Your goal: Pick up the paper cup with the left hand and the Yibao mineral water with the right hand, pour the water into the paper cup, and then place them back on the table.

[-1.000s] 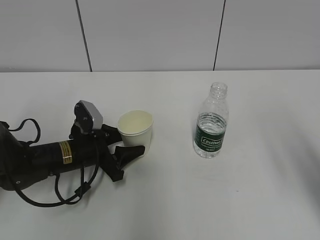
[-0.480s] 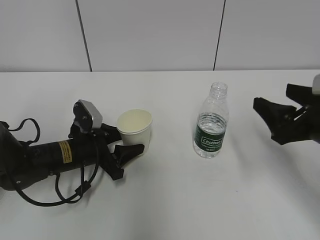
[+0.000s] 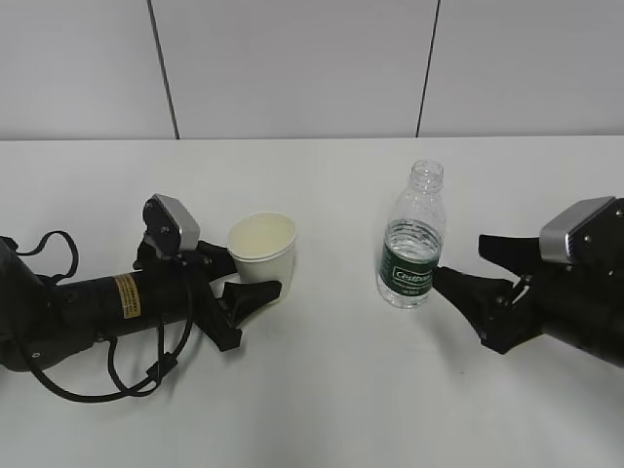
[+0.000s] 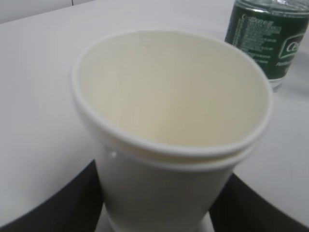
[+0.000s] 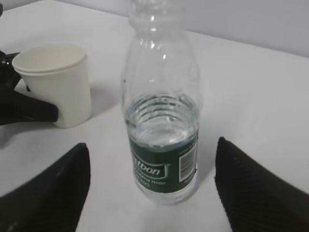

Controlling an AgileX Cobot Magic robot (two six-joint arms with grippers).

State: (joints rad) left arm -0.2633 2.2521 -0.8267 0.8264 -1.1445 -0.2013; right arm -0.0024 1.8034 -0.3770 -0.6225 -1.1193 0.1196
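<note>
The right hand (image 3: 468, 268) has come in from the right edge toward the Yibao mineral water (image 3: 412, 237); its fingers (image 5: 50, 191) spread wide, the bottle upright ahead of them, untouched. The left hand (image 3: 237, 276) has its fingers either side of the paper cup (image 3: 263, 252); whether they press it, I cannot tell.

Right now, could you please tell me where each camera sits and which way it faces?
Exterior: raised at the table's front, looking across to the wall; shows both arms, the left tool around the paper cup.
Left wrist: behind the cup, facing the Yibao mineral water; dark fingers below.
Right wrist: faces the bottle; open fingers point toward it.
Shared: every view shows cup and bottle.
</note>
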